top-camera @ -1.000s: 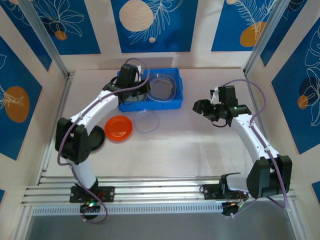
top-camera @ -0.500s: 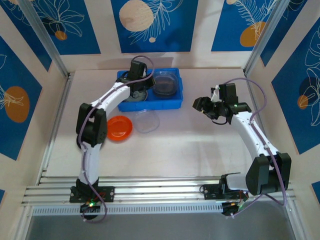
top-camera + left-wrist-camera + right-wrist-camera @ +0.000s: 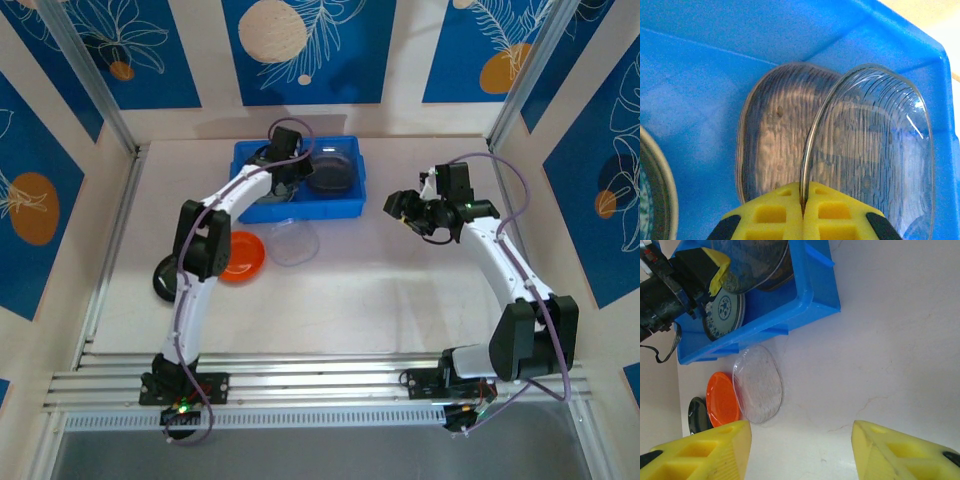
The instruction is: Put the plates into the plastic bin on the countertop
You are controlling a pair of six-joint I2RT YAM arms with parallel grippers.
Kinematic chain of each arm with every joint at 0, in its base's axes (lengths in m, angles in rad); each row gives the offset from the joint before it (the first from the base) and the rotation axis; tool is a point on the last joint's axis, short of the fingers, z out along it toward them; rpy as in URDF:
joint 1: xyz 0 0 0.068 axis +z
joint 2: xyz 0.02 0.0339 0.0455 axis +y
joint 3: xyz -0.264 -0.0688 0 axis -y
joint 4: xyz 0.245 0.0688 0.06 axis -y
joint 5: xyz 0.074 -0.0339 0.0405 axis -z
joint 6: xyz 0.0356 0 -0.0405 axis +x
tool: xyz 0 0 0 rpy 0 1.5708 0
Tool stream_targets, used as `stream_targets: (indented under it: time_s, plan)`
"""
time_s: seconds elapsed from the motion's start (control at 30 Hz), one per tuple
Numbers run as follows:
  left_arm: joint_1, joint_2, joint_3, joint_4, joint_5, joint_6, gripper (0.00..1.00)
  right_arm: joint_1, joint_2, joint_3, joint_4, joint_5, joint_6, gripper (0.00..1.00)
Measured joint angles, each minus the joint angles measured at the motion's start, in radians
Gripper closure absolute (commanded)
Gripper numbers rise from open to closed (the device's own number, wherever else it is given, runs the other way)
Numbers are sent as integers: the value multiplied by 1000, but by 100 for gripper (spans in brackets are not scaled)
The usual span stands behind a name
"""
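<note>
Gripper of the left arm [image 3: 803, 202] clenches the rim of a clear ribbed oval plate [image 3: 875, 150], held edge-up inside the blue plastic bin [image 3: 700, 60], apparently above a smoky translucent plate [image 3: 770, 135]. Right gripper [image 3: 800, 450] stands released over the pale countertop [image 3: 880, 340].

In the left wrist view the patterned plate [image 3: 651, 200] is cut off at 8 o'clock, and the clear plate [image 3: 875, 150] hides the right of the smoky plate [image 3: 771, 135]. From above, the left arm [image 3: 225, 195] covers much of the black plate [image 3: 162, 284] at 9 o'clock. The right fingers [image 3: 702, 450] run off the right wrist view at 6 o'clock.
</note>
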Motion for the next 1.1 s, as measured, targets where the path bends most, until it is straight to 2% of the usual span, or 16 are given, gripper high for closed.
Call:
stream_targets:
  time_s: [0.53,0.63,0.8,0.9,0.97,1.1]
  plan:
    - [5,123,151,-76,-36,-7,99,1,17,2,6,-9,4,44]
    - [5,140,179,-87,-39,-6,87,4,18,2,6,-9,4,44]
    - [5,145,180,-111,-39,-11,76,10,23,17,8,-8,4,44]
    - [5,145,181,-121,-39,-6,59,16,23,21,9,-8,4,44]
    - [5,145,185,-125,-39,-10,52,21,23,23,8,-8,4,44]
    - [5,145,190,-134,-43,0,46,30,23,23,8,-6,4,44]
